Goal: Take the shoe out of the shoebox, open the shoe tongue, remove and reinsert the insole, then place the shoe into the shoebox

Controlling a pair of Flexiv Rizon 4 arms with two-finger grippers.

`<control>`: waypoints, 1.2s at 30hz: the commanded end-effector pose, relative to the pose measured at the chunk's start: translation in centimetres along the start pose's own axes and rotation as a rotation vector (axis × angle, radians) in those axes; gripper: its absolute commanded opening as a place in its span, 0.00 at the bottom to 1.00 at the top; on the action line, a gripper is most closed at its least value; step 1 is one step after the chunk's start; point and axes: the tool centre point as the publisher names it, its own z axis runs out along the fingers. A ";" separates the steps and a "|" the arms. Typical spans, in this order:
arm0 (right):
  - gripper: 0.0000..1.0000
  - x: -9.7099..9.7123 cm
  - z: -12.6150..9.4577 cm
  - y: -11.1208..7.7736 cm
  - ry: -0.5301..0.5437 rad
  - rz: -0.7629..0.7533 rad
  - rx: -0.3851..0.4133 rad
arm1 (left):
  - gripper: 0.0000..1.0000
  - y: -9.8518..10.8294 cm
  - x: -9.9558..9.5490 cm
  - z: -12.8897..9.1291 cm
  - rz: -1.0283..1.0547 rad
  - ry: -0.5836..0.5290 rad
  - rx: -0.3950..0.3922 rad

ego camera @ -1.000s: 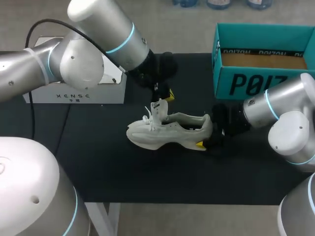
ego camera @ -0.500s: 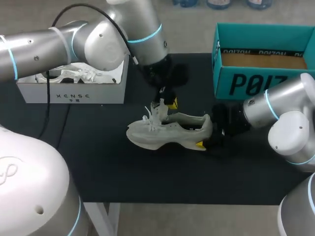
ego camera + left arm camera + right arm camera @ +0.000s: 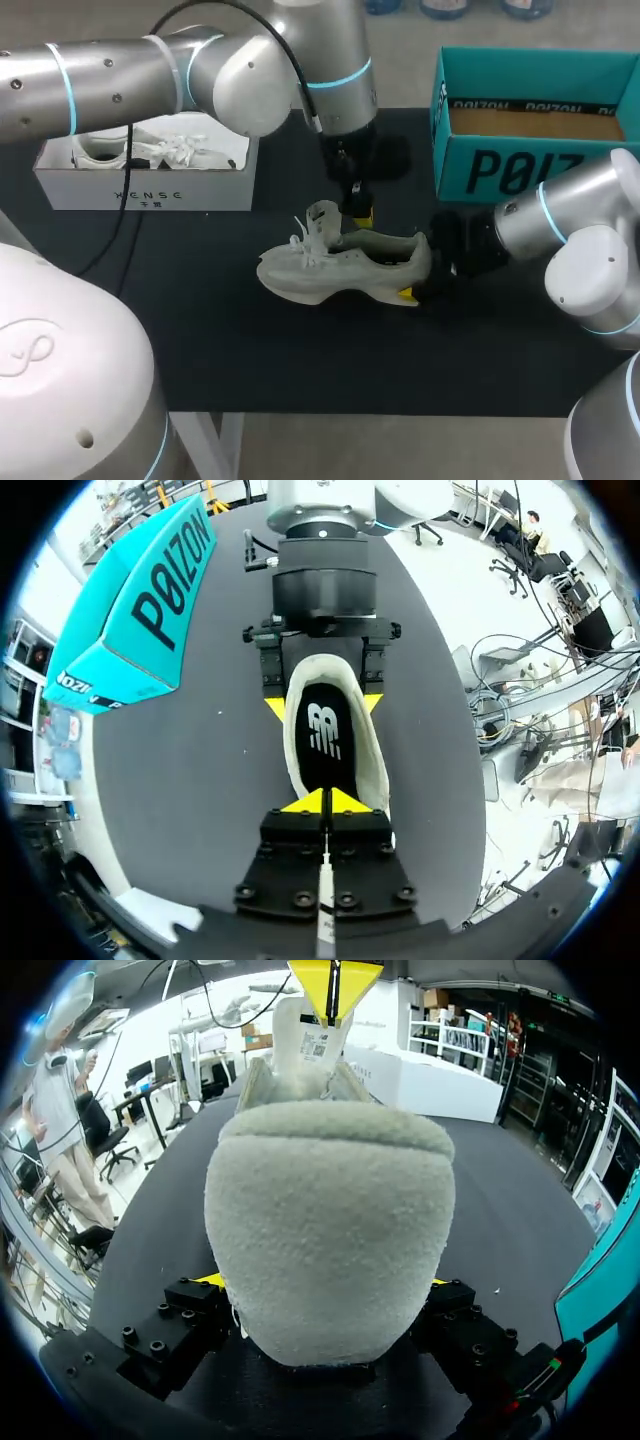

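— While the right gripper [image 3: 415, 280] is clamping the heel of the shoe [image 3: 340, 265] from both sides, what is the left one doing?

— The left gripper [image 3: 358, 213] is hovering over the shoe's opening, just beside the upright tongue [image 3: 322, 216]. Its yellow tips are pressing together, with nothing showing between them. The shoe is sitting outside the teal shoebox [image 3: 500, 170], sole down on the black table [image 3: 250, 350], toe pointing to my left.

— So the insole is coming next?

— I am judging so. The tongue is standing open and the insole [image 3: 322, 742] is lying flat inside. The tips are going to need to part, dip in at one edge, pinch only the insole and peel it up slowly. The right gripper should be pinning the heel meanwhile, or the whole shoe risks lifting.

— And the surface, the room?

— The dark surface is looking flat and matte, probably gripping the sole. The shoebox is standing near, behind the right arm, open side up. A white box [image 3: 150, 185] holding another shoe is sitting well apart on the left, leaving space for laying the insole down.
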 end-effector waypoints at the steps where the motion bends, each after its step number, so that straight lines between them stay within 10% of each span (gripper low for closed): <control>1: 0.00 0.0 0.3 -0.2 -0.002 0.001 0.001 | 0.00 0.4 0.6 0.0 -0.001 -0.027 0.010; 10: 0.00 0.0 0.3 -0.2 -0.002 0.001 0.001 | 0.00 0.4 0.6 0.0 -0.001 -0.027 0.010; 17: 0.00 0.0 0.3 -0.2 -0.002 0.001 0.001 | 0.00 -0.5 0.6 1.1 -0.032 -0.266 -0.084; 36: 0.00 0.0 0.3 -0.2 -0.002 0.001 0.001 | 0.00 -1.0 -0.5 5.9 0.057 -0.134 -0.006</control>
